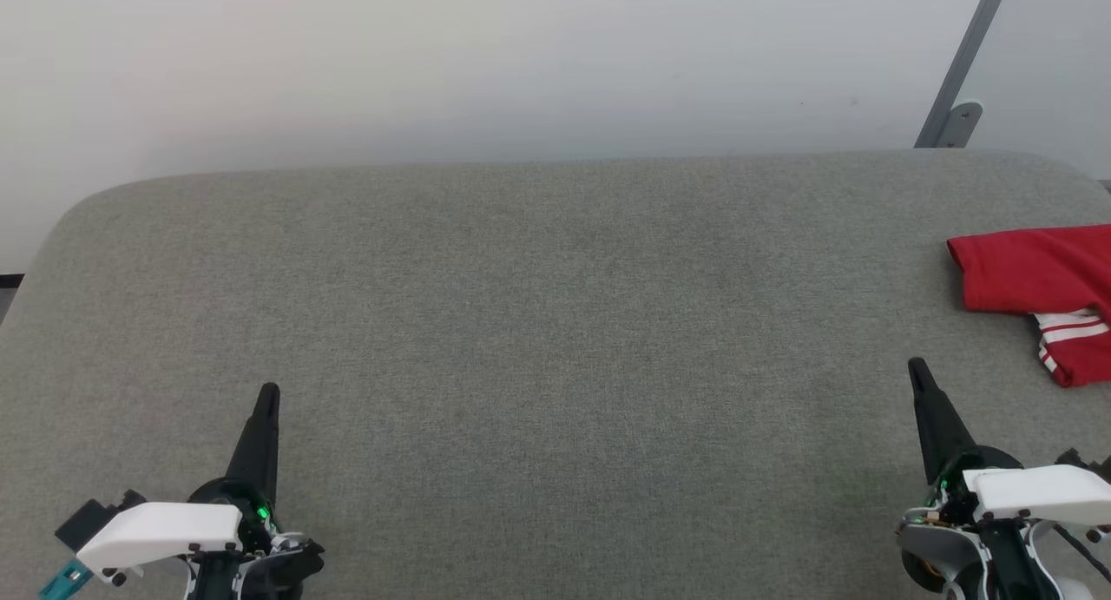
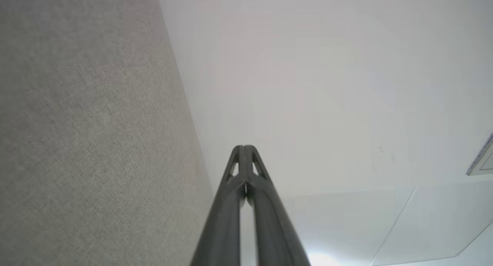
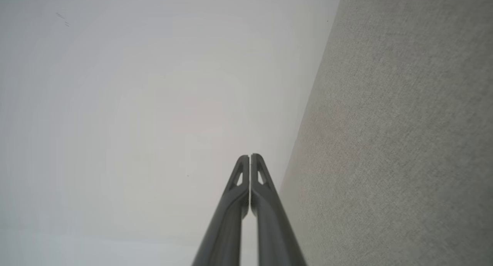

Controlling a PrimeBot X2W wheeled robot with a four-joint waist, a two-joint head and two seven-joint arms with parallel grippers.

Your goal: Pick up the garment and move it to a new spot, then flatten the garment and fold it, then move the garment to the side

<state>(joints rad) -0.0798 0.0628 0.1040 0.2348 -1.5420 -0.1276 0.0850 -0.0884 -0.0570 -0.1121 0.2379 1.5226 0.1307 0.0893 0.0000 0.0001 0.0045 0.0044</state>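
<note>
Red soft-fabric jersey shirt with white-and-red striped trim [image 1: 1033, 274] is lying at the far right edge of the frame, mid-height, partly cut off by the border. It is sitting on the wide grey fabric-covered table with rounded corners [image 1: 555, 322]. The shirt is looking bunched or loosely folded, with the striped trim poking out at its lower side. No lettering is showing.

Left gripper [image 1: 268, 395] is sitting at lower left, with its two long dark fingers pressed together and gripping nothing. In the left wrist view its tips [image 2: 244, 147] are meeting, pointing past the table edge toward the pale blank wall [image 1: 434, 62].

Right gripper [image 1: 917, 370] is sitting at lower right, likewise clamped together and empty. In the right wrist view its tips [image 3: 250, 156] are touching. It is near the shirt, below and left of it, but not touching it.

Both arms are looking parked low and wide, likely to be leaving the middle of the table free as working space. The shirt is lying off to the side, so either it is waiting for the first pick-up or it is already set aside; can't tell which. If it is waiting, the right gripper is the closer one and would need opening before going in for the cloth.
</note>
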